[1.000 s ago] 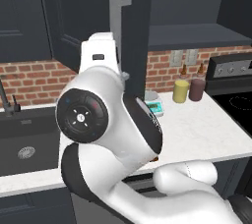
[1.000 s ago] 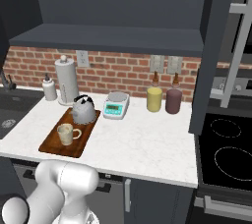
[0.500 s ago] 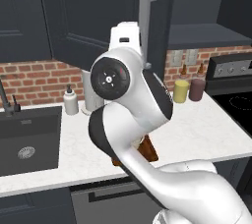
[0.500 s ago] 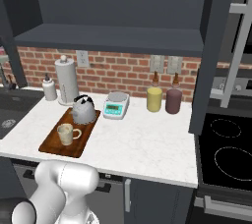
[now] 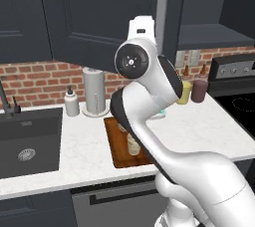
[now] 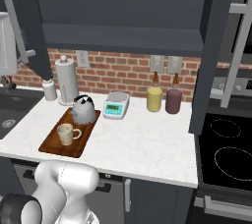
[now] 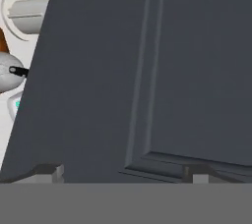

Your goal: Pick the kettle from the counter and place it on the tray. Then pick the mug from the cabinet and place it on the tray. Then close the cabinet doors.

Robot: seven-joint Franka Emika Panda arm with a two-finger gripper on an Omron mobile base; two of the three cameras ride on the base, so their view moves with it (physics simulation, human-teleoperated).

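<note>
So the kettle (image 6: 83, 109) and the mug (image 6: 66, 133) are both sitting on the tray (image 6: 54, 145) already, kettle at the back end, mug nearer the front edge of the counter (image 6: 142, 139). That leaves the last bit: shutting the cabinet doors.

And that's what the arm is going for, I'd say. The gripper (image 7: 123, 175) is facing right into the flat outside panel of the left door (image 7: 147, 70), which is swung out over the counter. The fingertips (image 7: 49, 171) are standing wide apart with nothing between them, so it's not holding anything. Whether they're actually touching the panel or just sitting a hair off it, I can't quite tell from the hand camera since the door is so close up.

In the left base camera the arm is reaching up in front of that door (image 5: 99, 17), next to its long silver handle (image 5: 162, 17). The right door (image 6: 216, 51) is hanging open too, over by the stove (image 6: 226, 149), handle (image 6: 238, 46) facing out.

Next move, as I'm reading it: push the left door flat-on so it's swinging back toward the cabinet (image 6: 123, 7), staying on the panel as it turns, then cross over and do the same for the right one. No grabbing needed, just a steady shove.
</note>
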